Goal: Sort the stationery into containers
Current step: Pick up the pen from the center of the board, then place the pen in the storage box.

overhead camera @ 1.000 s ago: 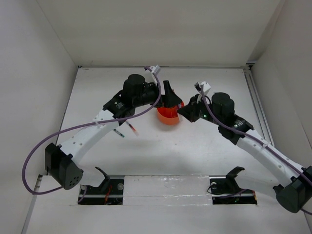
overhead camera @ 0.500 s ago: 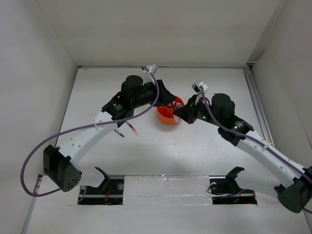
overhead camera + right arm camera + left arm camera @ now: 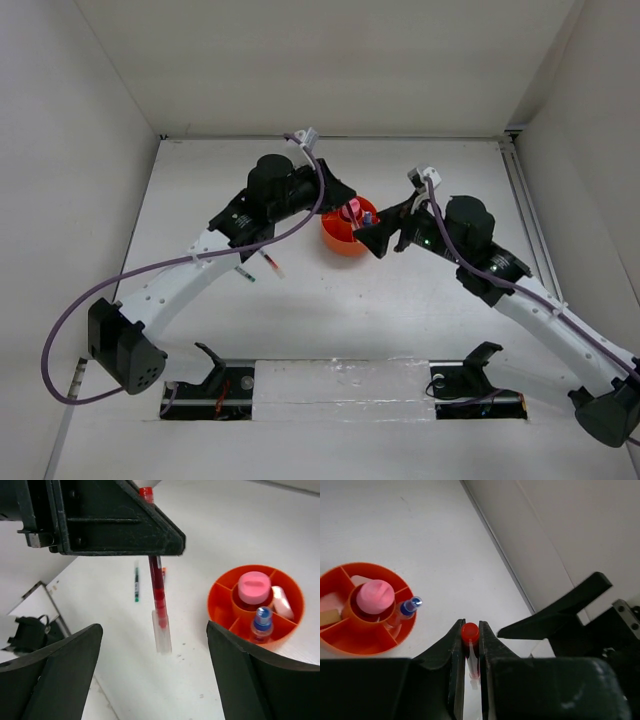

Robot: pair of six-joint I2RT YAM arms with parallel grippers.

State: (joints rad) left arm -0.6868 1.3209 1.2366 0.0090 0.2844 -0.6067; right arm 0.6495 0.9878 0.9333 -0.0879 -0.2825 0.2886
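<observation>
My left gripper [image 3: 470,630] is shut on a red pen [image 3: 470,632], gripped near its red end. In the right wrist view the red pen [image 3: 159,600] hangs upright from those fingers, clear cap down, above the table beside the orange organiser [image 3: 215,611]. My right gripper [image 3: 153,626] is open on either side of the pen without touching it. The organiser [image 3: 357,641] holds a pink capped bottle [image 3: 376,596] in its central cup, a blue-capped bottle [image 3: 407,607], a tan block [image 3: 330,617] and a pinkish eraser [image 3: 281,602]. From above, both grippers [image 3: 340,192] [image 3: 375,235] flank the organiser [image 3: 343,243].
A green pen [image 3: 136,582] lies on the table left of the organiser. Two pens [image 3: 245,272] [image 3: 270,265] lie under the left arm in the top view. White walls enclose the table on three sides.
My left gripper has shut on the red pen. My right gripper has opened and let the pen go.
</observation>
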